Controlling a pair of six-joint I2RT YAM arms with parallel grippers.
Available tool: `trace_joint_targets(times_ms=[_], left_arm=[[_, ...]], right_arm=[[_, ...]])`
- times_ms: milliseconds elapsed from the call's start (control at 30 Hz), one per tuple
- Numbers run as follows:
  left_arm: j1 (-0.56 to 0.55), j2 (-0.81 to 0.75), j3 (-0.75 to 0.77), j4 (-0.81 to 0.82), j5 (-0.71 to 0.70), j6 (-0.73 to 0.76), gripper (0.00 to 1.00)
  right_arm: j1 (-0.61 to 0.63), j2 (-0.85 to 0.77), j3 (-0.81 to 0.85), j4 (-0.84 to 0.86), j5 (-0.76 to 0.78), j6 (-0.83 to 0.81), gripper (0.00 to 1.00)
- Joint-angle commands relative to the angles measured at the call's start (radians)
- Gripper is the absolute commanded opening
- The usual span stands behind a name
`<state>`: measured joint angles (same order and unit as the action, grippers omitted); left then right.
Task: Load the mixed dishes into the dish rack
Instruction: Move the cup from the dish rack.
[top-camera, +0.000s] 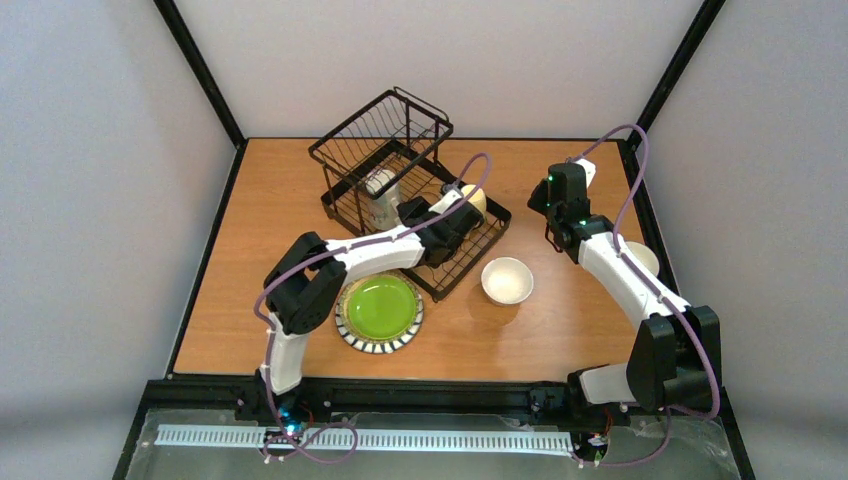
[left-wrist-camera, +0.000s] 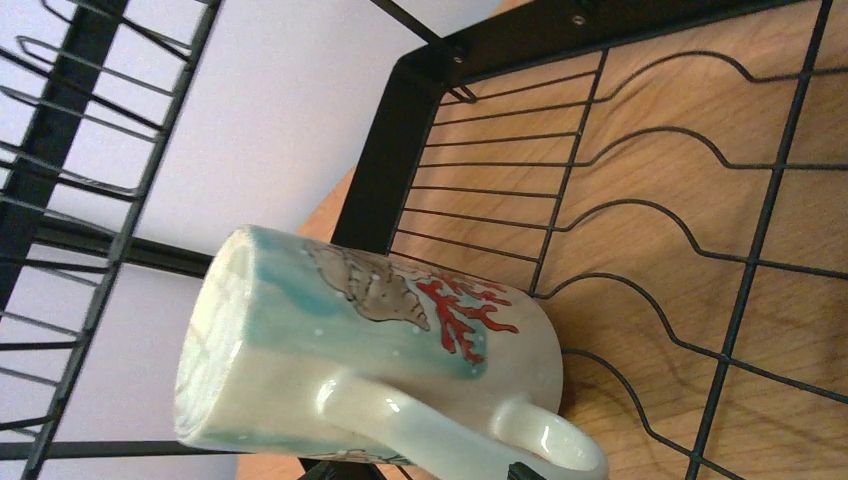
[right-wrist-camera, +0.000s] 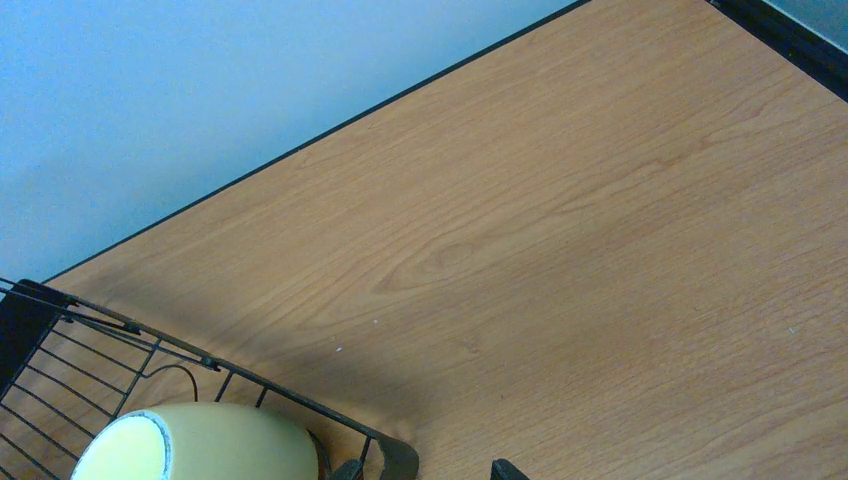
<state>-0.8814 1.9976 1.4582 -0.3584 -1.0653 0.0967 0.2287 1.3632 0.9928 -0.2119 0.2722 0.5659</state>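
The black wire dish rack (top-camera: 470, 255) stands at mid-table, its raised basket tier (top-camera: 385, 125) at the far left end. A teal-banded cup (left-wrist-camera: 380, 350) with a shell and red coral stands on the rack base under the basket. My left gripper (top-camera: 410, 212) is open just beside its handle, and both fingertips show. A cream mug (top-camera: 472, 197) lies in the rack's right part. The lime-green plate (top-camera: 380, 308) and a white bowl (top-camera: 507, 280) sit on the table. My right gripper (top-camera: 556, 200) hovers open right of the rack, holding nothing.
A second cream bowl (top-camera: 645, 258) lies partly hidden under my right forearm near the table's right edge. In the right wrist view the rack's corner (right-wrist-camera: 395, 458) and the cream mug (right-wrist-camera: 200, 445) lie at the lower left, with bare wood (right-wrist-camera: 560, 230) beyond.
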Motion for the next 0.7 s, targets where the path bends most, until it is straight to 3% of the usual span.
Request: trace_joint_targets(times_ms=[0,667], left_arm=[[0.011,0.048,0.03,0.045,-0.032,0.069,0.97],[0.065,0.062,0.021,0.097,-0.047,0.137,0.97]], right_arm=[[-0.008,0.0,0.006,0.006,0.001,0.001,0.73],[-0.008,0.006,-0.005,0.017,-0.004,0.005,0.73]])
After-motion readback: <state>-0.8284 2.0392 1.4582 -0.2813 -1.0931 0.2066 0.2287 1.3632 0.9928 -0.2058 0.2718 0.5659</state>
